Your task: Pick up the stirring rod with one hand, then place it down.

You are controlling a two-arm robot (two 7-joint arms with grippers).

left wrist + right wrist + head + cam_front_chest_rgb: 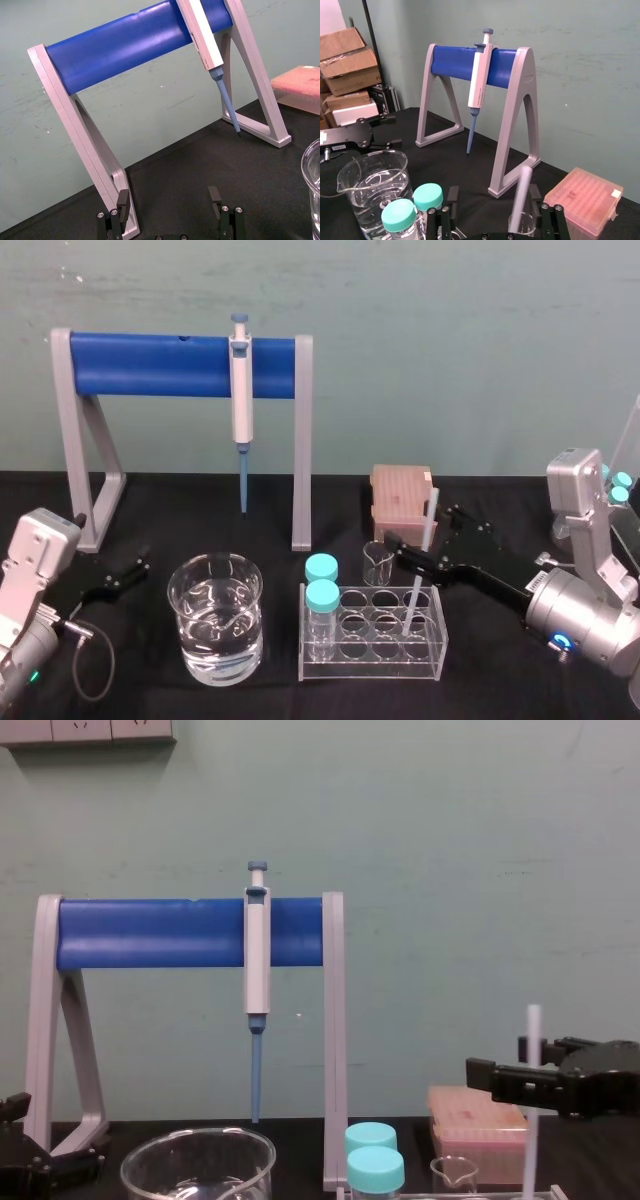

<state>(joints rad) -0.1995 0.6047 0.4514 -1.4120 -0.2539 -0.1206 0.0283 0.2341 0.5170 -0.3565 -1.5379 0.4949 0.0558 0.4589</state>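
We see the stirring rod [424, 550] as a thin, straight stick of translucent white, the same width from end to end. It stands in the clear rack [370, 668] on the black table [200, 515]. Its lower end sits down in a hole on the rack's right side and its upper part rises well above the rim. In the head view it slants a little to the right; from the chest we find it close to upright.

The right hand [425, 529] reaches in from the right at the height of the rod's upper half. Its dark fingers are spread wide with the rod between them. We see a gap to the farther finger, and cannot tell whether the nearer one touches the rod.

Two teal-capped vials [321, 585] stand at the rack's left end. The left hand [118, 578] lies low at the table's left, near the foot of the pipette stand [170, 365], its fingers wide apart and holding nothing.
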